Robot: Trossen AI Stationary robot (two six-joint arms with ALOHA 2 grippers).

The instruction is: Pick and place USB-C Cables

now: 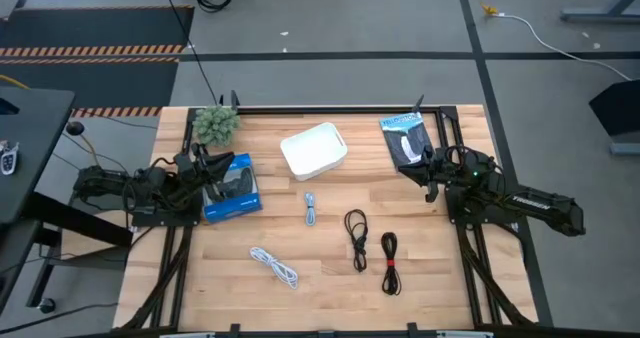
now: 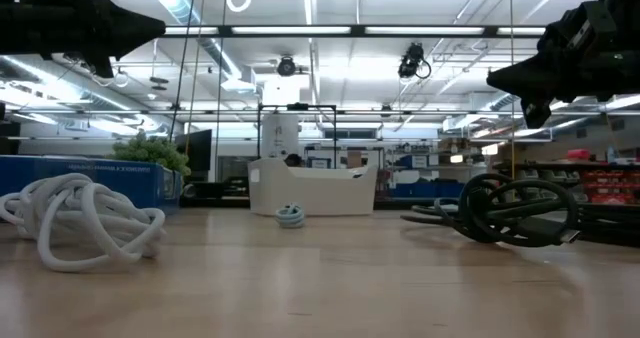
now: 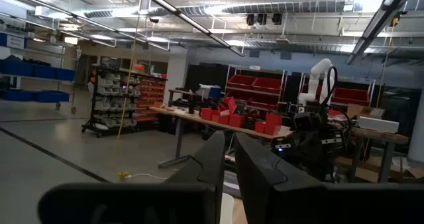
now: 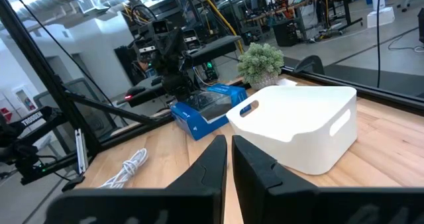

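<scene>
Currently, four USB-C cables [image 1: 357, 236] lie mid-bench toward its near edge: light, limp; I'd pinch each coil's bundled middle. Left end effector [image 3: 227, 159] and right end effector [image 4: 228, 159] narrow, empty.

A pale, matt planked wooden surface [image 1: 330, 268] carries a smooth white rounded plastic tray [image 1: 314, 150], a glossy blue cardboard box [image 1: 232, 187] and a twisted white cord [image 1: 275, 266].
</scene>
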